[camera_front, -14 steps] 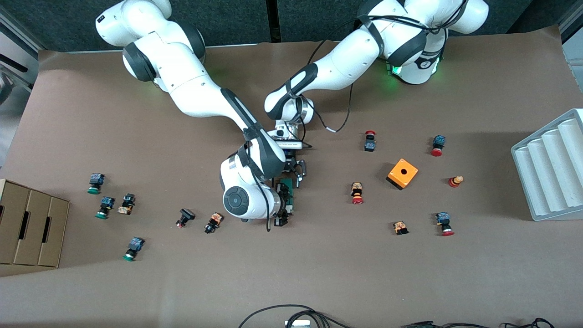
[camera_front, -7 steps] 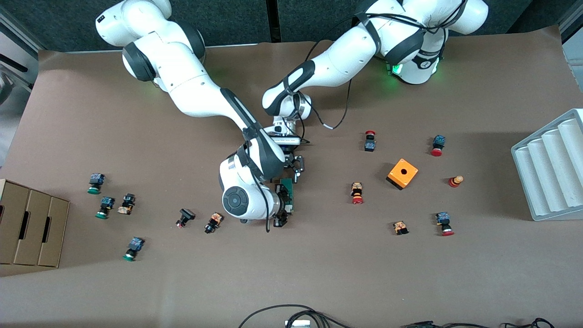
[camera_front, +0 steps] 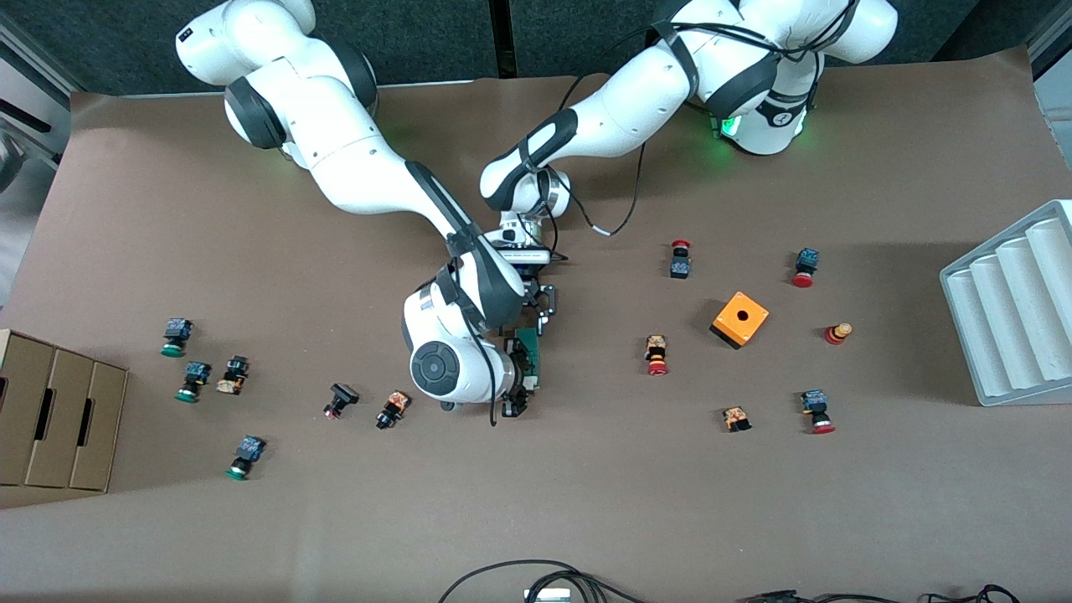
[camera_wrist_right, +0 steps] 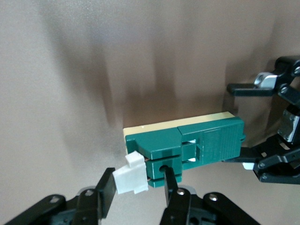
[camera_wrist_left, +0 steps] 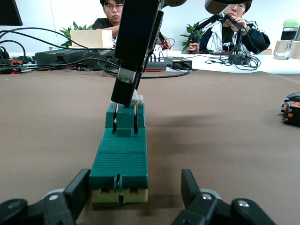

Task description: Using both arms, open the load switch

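1. The load switch (camera_front: 528,347) lies flat on the brown table (camera_front: 586,502), near the middle, with both grippers at it, one at each end.
2. The right gripper (camera_wrist_right: 138,182) is down at the end of the switch nearer the front camera. Its fingers (camera_wrist_right: 107,186) are clenched on that end. The white sliding piece (camera_wrist_right: 131,178) sits between them, with one finger against its outer face and the other against the green body.
3. The left gripper (camera_wrist_left: 135,182) is low over the table at the switch's other end. Its fingers (camera_wrist_left: 78,191) are released and spread. They straddle the green body on both long sides. One finger stands clearly apart from the body and the other just beside it.
4. From the left wrist, the switch runs straight away between the spread fingers, and the right gripper's dark finger comes down onto its end beside the white piece.
5. An orange box (camera_front: 740,319) with a hole stands well apart from both sets of fingers, toward the left arm's end of the table.
6. Small push buttons (camera_front: 657,355) are scattered on the table, none of them between or touching any finger.
7. A grey ridged tray (camera_front: 1009,314) sits at the left arm's end of the table and a cardboard box (camera_front: 59,410) at the right arm's end.
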